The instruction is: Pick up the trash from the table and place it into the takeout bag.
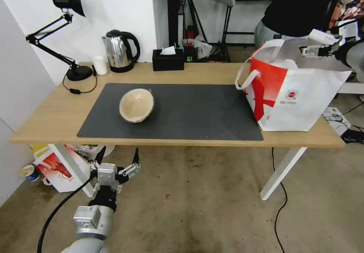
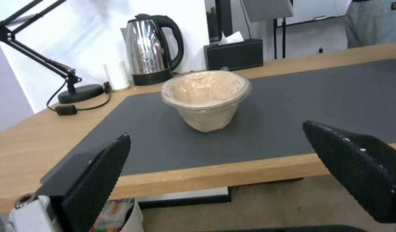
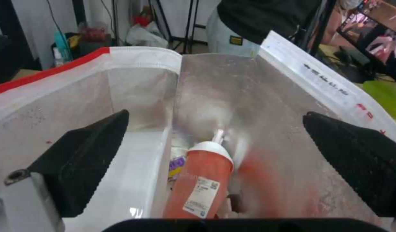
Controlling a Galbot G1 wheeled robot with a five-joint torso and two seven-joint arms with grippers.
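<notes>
The beige bowl [image 1: 136, 105] sits on the dark grey mat [image 1: 189, 112] of the table [image 1: 49, 120], left of the middle; in the left wrist view the bowl [image 2: 205, 96] stands beyond the table's front edge. My left gripper [image 1: 118, 157] is open in front of that edge, a little above table height, its fingers [image 2: 99, 180] holding nothing. The takeout bag [image 1: 292, 90] stands on the table's right end. Above its open mouth, my right gripper [image 1: 305, 50] is open and holds nothing. Inside the bag's silvery lining [image 3: 271, 106] lies the red white-lidded drink cup [image 3: 204, 183], below my right gripper [image 3: 215, 138].
Along the table's back edge stand a black desk lamp [image 1: 72, 36], a small white cup [image 1: 100, 65], a steel kettle [image 1: 119, 52] and a black tissue box [image 1: 168, 59]. A red-and-white box [image 1: 60, 167] lies on the floor under the left end. A person [image 1: 295, 6] stands behind the bag.
</notes>
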